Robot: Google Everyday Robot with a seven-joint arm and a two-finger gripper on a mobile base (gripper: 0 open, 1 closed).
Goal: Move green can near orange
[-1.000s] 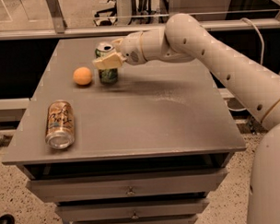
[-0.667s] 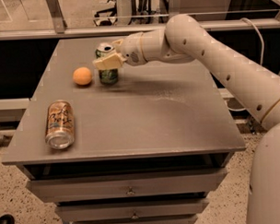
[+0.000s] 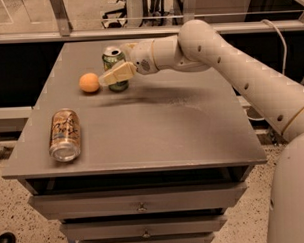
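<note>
The green can (image 3: 113, 56) stands upright at the back left of the grey table (image 3: 157, 128), with its silver top showing. The orange (image 3: 89, 82) lies on the table just left of the can, a small gap apart. My gripper (image 3: 110, 75) reaches in from the right and sits around the can, with its cream-coloured near side crossing the front of the can's body. The far side of the gripper shows just right of the can's top.
A copper-brown can (image 3: 65, 134) lies on its side near the table's front left edge. My arm (image 3: 230, 65) stretches over the table's back right. Drawers sit below the tabletop. A glass railing runs behind the table.
</note>
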